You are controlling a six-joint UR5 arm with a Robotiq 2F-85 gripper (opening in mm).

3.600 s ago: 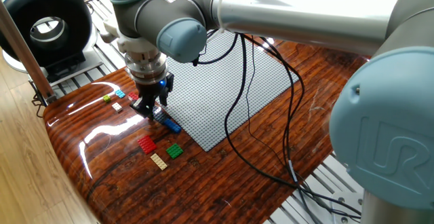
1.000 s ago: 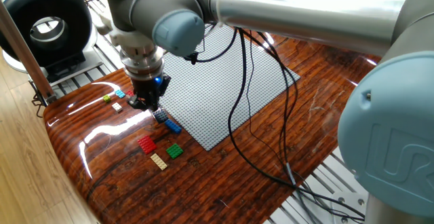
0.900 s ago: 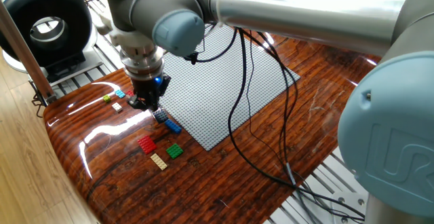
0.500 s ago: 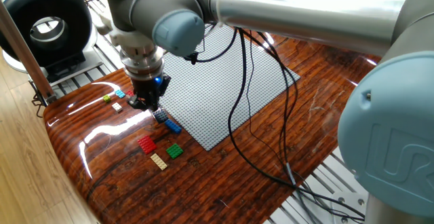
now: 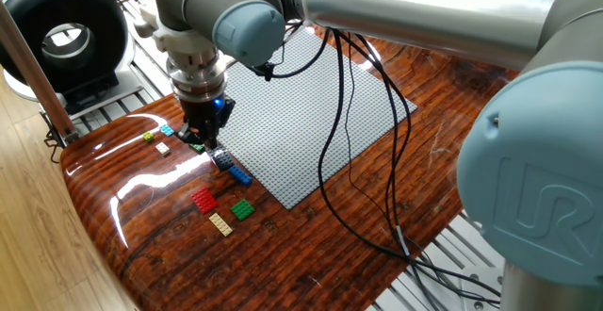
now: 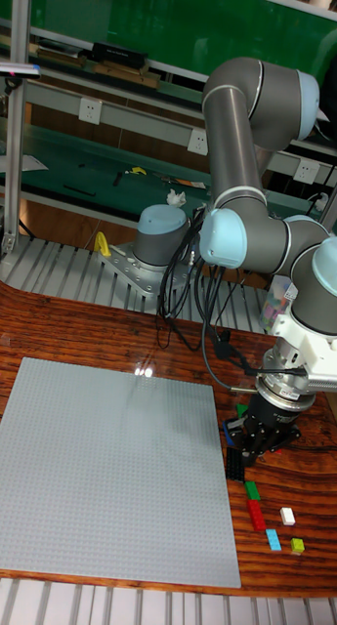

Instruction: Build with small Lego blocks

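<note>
My gripper [image 5: 198,141] hangs low over the small Lego blocks [image 5: 222,198] at the baseplate's [image 5: 311,113] nine o'clock edge; its grip I cannot tell. "UR" marks the arm [image 5: 551,207].

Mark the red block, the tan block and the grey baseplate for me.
Red block [image 5: 203,200], fixed view, top face.
Tan block [image 5: 220,224], fixed view, middle.
Grey baseplate [image 5: 311,113], fixed view, bare studs.

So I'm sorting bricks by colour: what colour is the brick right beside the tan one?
Green, lying next to the tan brick; the fixed view shows it best.
</note>
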